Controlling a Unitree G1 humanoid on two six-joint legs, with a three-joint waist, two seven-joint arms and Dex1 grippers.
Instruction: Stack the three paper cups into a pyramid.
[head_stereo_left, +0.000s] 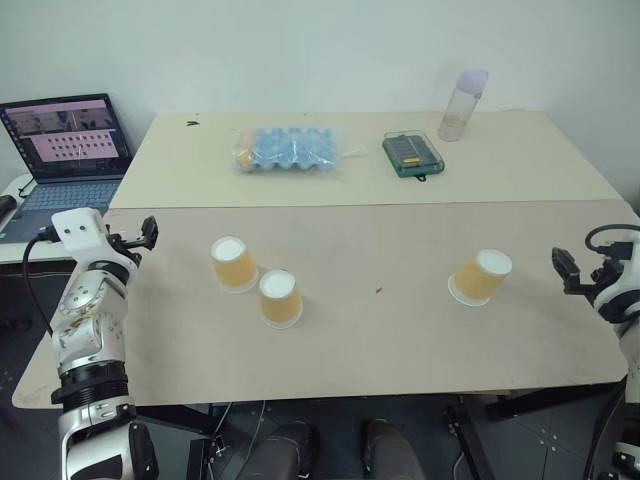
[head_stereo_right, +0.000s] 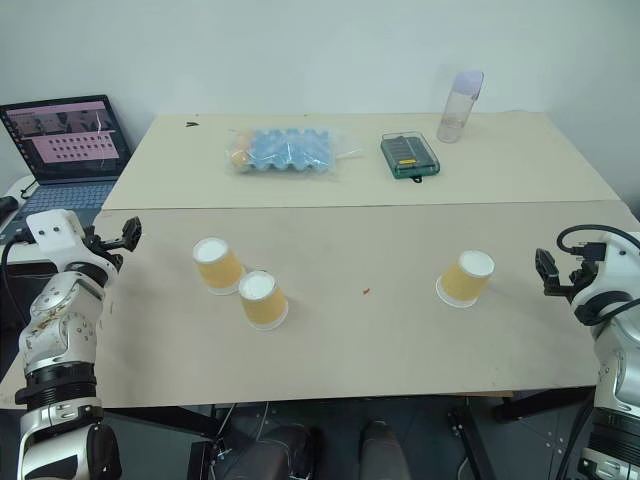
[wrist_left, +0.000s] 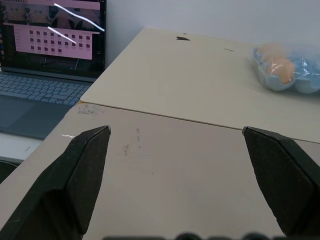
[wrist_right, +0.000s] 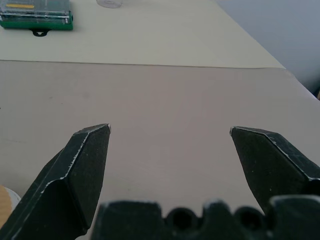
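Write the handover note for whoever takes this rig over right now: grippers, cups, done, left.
Left gripper: open, empty, at the table's left edge.
Right gripper: open, empty, at the table's right edge.
Cups: all three upside down on the near tabletop. Two stand close together on the left, the rear-left cup and the front-left cup; whether they touch is unclear. The right cup stands alone.
Done: nothing stacked.
Left: set two cups side by side as a base and put the third on top.
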